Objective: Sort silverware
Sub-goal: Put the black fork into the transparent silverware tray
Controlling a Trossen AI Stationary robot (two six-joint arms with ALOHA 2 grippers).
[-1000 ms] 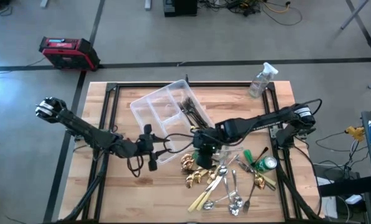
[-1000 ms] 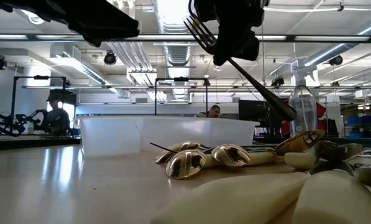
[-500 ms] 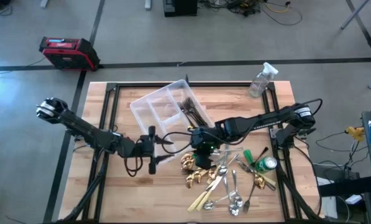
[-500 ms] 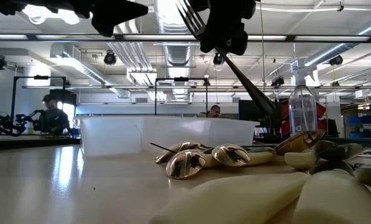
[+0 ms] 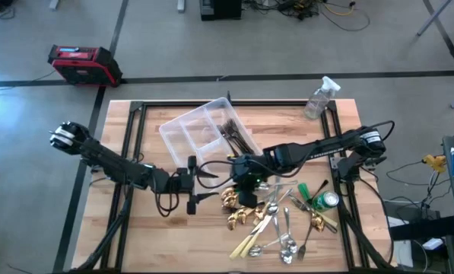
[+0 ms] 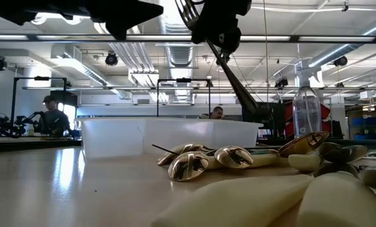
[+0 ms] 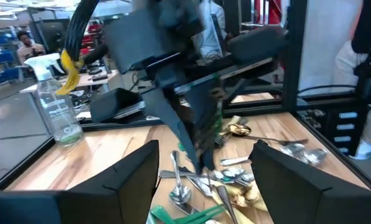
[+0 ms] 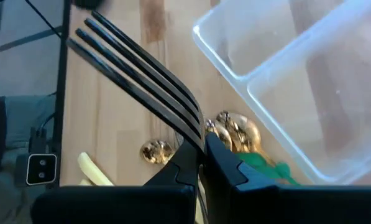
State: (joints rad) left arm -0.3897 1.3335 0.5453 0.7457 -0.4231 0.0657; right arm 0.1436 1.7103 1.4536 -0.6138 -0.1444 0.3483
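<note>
My right gripper (image 5: 237,170) (image 8: 201,155) is shut on a dark fork (image 8: 135,78) above the table's middle, just near of the clear divided tray (image 5: 200,137). Several dark forks (image 5: 238,135) lie in the tray's right compartment. My left gripper (image 5: 205,175) (image 7: 207,171) is open and level, facing the right gripper and the fork (image 7: 201,134) a short way off, touching nothing. Gold spoons (image 5: 238,209), silver spoons (image 5: 286,242), cream-handled knives (image 5: 249,240) and green-handled pieces (image 5: 312,190) lie in a pile on the table's near right part. My right gripper pinches the dark fork between its two fingers (image 8: 225,168) at the neck (image 8: 194,138), just behind the tines. The tines point out ahead of the fingers. The fork is lifted clear of the table, and in the low view its handle (image 6: 235,85) slants down behind the gripper.
A green can (image 5: 330,199) lies among the pile's right side. A clear spray bottle (image 5: 319,97) stands at the far right corner. Bare wood (image 5: 158,236) shows at the near left. A red case (image 5: 82,64) sits on the floor beyond the table.
My left gripper has moved toward the table's right, closing on the right gripper. My right gripper has carried the fork a little toward the left and up; the fork has stayed in its hold.
</note>
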